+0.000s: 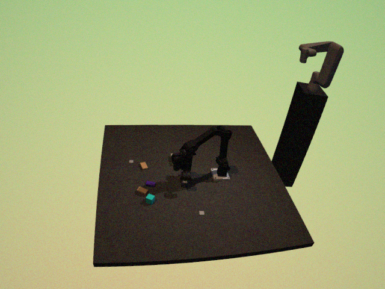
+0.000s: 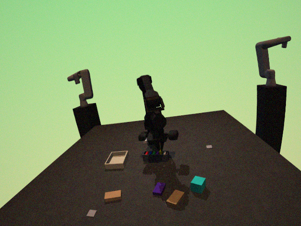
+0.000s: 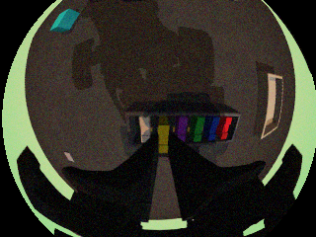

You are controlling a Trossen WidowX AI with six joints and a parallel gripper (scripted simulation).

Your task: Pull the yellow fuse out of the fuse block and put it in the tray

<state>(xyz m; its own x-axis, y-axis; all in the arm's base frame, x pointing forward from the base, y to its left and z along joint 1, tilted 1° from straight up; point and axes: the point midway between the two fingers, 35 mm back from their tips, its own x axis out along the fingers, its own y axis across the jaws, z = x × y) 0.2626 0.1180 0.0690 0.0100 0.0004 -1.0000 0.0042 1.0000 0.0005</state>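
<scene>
Pull-out in hand: black parallel-jaw gripper [image 2: 159, 150] [image 3: 162, 137] nearly shut, pinching yellow blade-shaped fuse [image 2: 160, 151] [image 3: 163, 138] at black rectangular fuse block [image 1: 184, 185] [image 2: 155, 157] [image 3: 183, 110]. Next calls for straight lift, clearing neighbours, then shallow cream tray [image 2: 114, 166] [image 3: 271, 99]. Dark speckled tabletop [image 1: 242, 224] [image 2: 231, 189] [image 3: 242, 59]; dim light, green-yellow backdrop.
</scene>
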